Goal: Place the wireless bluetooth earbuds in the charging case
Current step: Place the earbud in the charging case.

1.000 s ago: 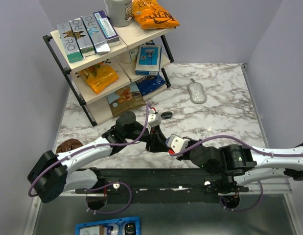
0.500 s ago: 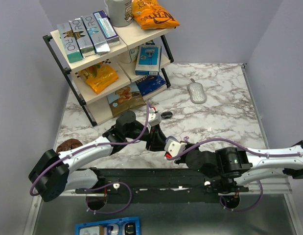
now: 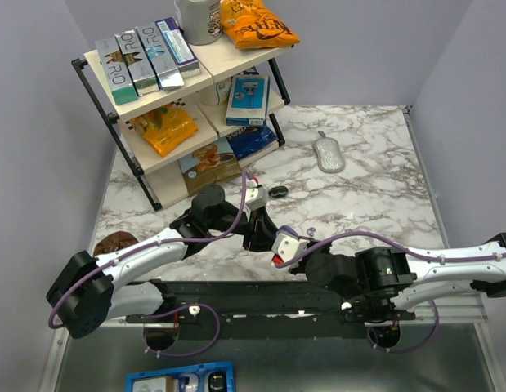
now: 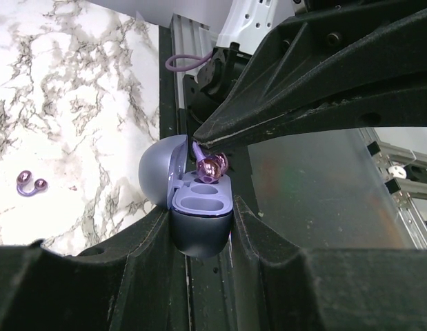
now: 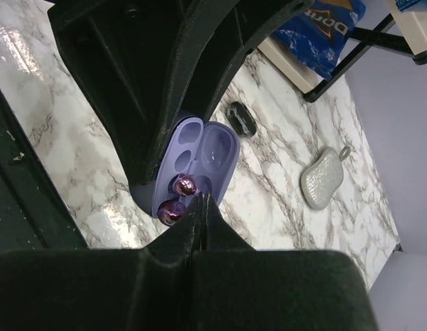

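Left wrist view: my left gripper [image 4: 201, 219] clamps the lavender charging case [image 4: 199, 238], whose lid stands open. A purple earbud [image 4: 212, 167] is at the case's far slot. A second purple earbud [image 4: 30, 184] lies apart on the marble table [image 4: 75, 83].

Right wrist view: my right gripper [image 5: 201, 207], jaws closed, pinches the purple earbud against the open case.

Top view: both grippers meet near the table's front middle, hiding the case.

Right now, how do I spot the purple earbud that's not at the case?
Find the marble table, then look near the open lavender case the left gripper holds. The loose earbud lies alone there: two tiny purple balls joined by a curved band, while its twin sits at the case.
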`<act>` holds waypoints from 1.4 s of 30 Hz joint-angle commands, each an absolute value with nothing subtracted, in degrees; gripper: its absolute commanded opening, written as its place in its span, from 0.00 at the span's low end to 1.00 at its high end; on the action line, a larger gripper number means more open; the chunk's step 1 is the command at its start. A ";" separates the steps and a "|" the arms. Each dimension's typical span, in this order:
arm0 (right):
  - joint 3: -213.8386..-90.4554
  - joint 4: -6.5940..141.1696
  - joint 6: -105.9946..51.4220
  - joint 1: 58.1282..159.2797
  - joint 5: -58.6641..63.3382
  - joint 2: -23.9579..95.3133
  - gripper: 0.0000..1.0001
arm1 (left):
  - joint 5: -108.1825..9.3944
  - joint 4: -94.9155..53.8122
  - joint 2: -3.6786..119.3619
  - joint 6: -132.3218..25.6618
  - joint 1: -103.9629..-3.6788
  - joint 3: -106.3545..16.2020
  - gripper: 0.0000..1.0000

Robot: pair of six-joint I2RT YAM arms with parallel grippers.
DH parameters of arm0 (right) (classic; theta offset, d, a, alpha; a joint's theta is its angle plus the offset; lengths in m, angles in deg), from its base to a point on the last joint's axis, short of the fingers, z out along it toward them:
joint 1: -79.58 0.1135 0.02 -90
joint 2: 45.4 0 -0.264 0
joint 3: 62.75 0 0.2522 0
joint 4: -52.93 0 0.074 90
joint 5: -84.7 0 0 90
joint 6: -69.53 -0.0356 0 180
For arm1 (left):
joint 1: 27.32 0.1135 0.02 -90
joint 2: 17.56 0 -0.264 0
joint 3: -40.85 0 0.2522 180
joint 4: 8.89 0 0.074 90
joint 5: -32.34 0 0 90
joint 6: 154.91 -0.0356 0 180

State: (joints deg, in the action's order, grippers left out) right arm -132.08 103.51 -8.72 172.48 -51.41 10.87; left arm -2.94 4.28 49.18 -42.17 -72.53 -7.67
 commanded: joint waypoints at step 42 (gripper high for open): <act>-132.15 102.20 -10.89 175.47 -52.14 13.05 0.04 | -3.43 9.16 48.88 -41.79 -71.62 -7.54 0.00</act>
